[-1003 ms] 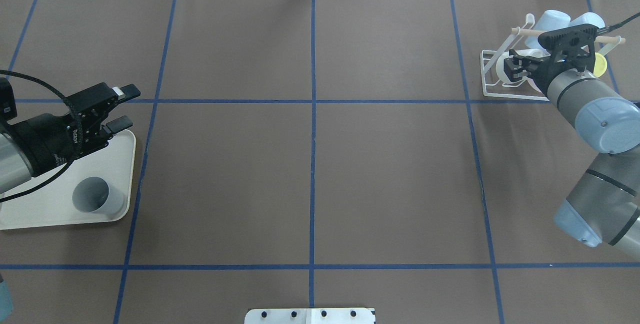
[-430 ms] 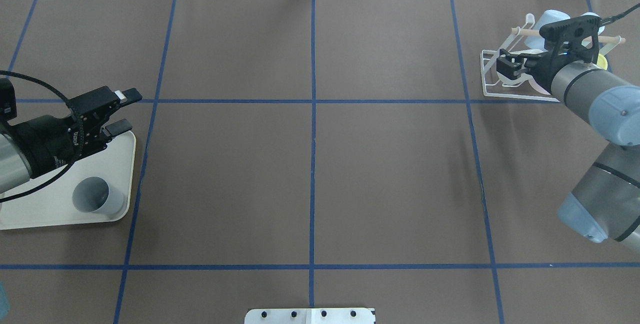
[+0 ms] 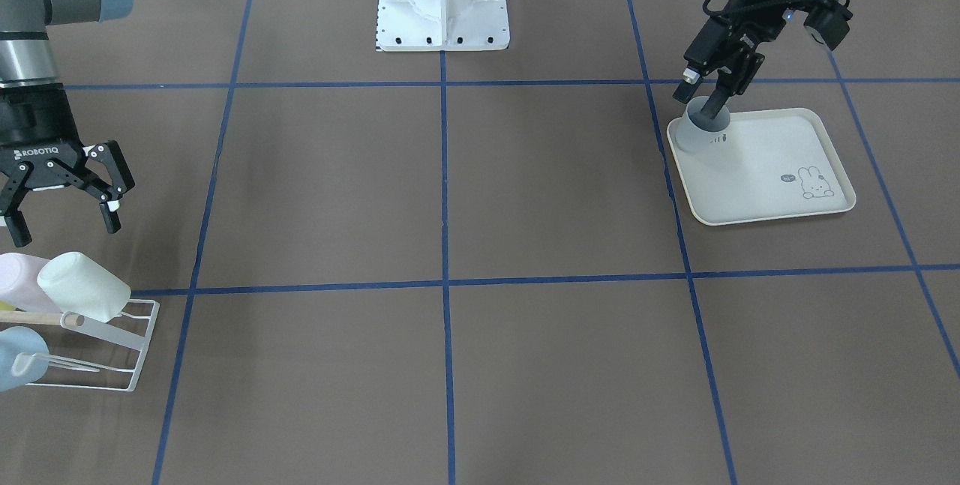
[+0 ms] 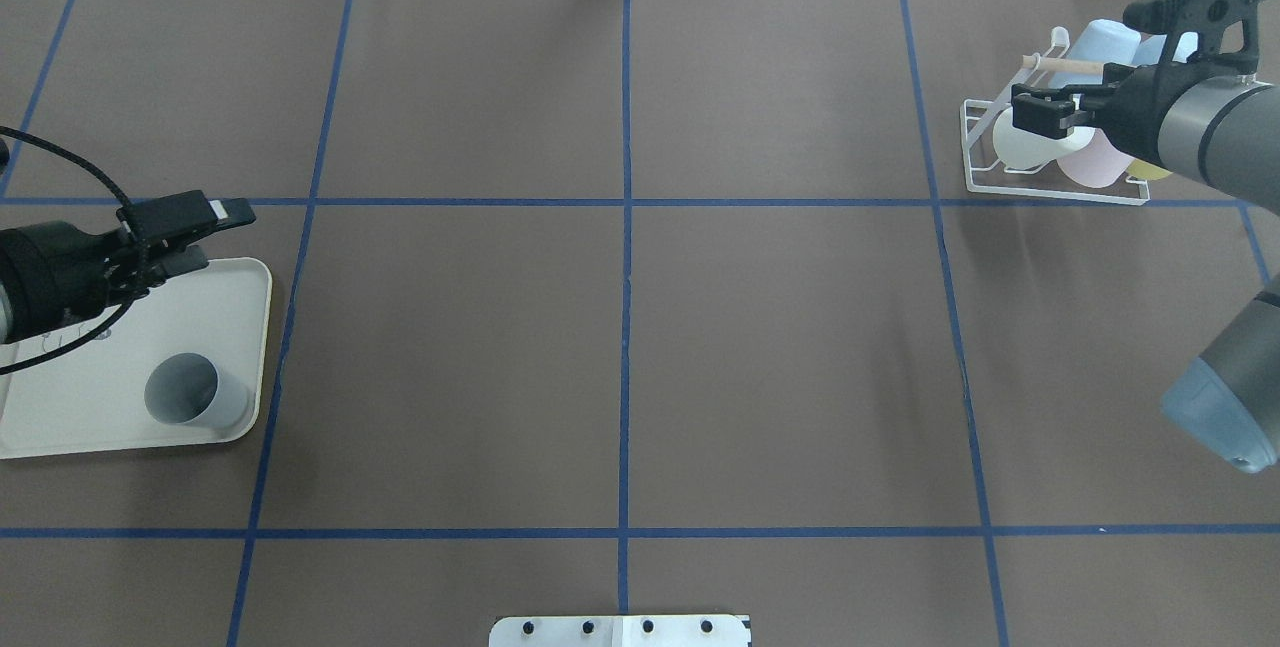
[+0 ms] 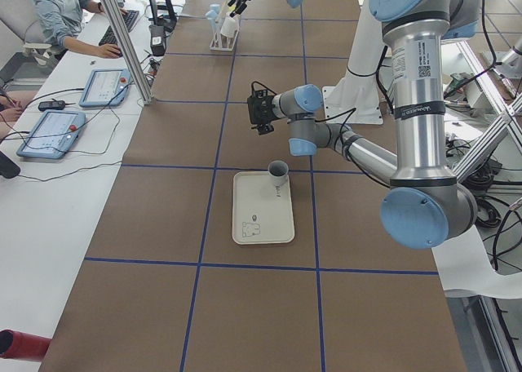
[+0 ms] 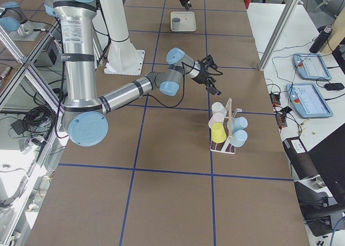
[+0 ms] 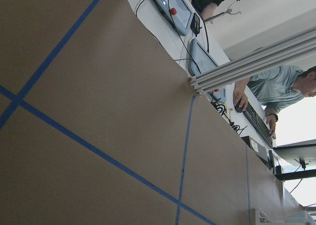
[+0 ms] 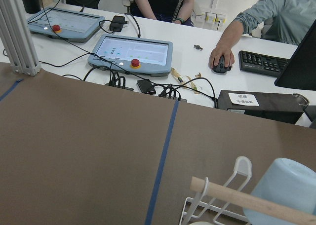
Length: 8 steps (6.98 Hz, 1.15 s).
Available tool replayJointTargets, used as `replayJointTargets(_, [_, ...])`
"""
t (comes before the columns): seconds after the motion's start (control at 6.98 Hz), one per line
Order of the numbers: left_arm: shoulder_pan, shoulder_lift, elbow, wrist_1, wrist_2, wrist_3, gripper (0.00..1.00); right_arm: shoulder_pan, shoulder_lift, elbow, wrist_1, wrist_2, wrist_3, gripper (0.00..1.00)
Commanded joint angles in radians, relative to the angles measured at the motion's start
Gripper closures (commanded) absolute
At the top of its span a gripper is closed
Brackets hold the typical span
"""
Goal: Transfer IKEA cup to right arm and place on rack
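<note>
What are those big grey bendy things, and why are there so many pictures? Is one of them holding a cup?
They are two robot arms at one table, each ending in two black fingers. Every picture shows the same moment: cameras look from above, across the table, both ends and each wrist. A grey cup stands on a cream tray with a rabbit drawing. A white wire rack carries several pastel cups. The left fingers hang open near the tray; the right fingers hang open beside the rack. Neither holds anything.
</note>
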Motion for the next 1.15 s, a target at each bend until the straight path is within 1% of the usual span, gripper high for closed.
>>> replayJointTargets(0.0, [-0.117, 0.118, 0.0, 0.015, -0.205, 0.239, 0.0, 0.044, 0.003, 0.033, -0.02, 0.2, 0.034, 0.0])
replayJointTargets(0.14, [-0.13, 0.179, 0.003, 0.015, -0.268, 0.319, 0.0, 0.046, 0.012, 0.033, -0.012, 0.256, 0.092, 0.0])
replayJointTargets(0.29, [-0.13, 0.209, 0.018, 0.02, -0.288, 0.362, 0.0, 0.044, 0.015, 0.033, -0.009, 0.261, 0.123, 0.0])
replayJointTargets(0.43, [-0.119, 0.206, 0.027, 0.093, -0.344, 0.408, 0.0, 0.044, 0.021, 0.033, -0.009, 0.278, 0.132, 0.0])
replayJointTargets(0.72, [-0.101, 0.18, 0.027, 0.274, -0.348, 0.562, 0.0, 0.044, 0.026, 0.031, -0.008, 0.295, 0.149, 0.0])
replayJointTargets(0.86, [-0.066, 0.148, 0.048, 0.311, -0.348, 0.567, 0.0, 0.044, 0.026, 0.03, -0.009, 0.298, 0.149, 0.0])
replayJointTargets(1.0, [-0.017, 0.108, 0.106, 0.315, -0.345, 0.567, 0.0, 0.044, 0.026, 0.028, -0.009, 0.3, 0.149, 0.0])
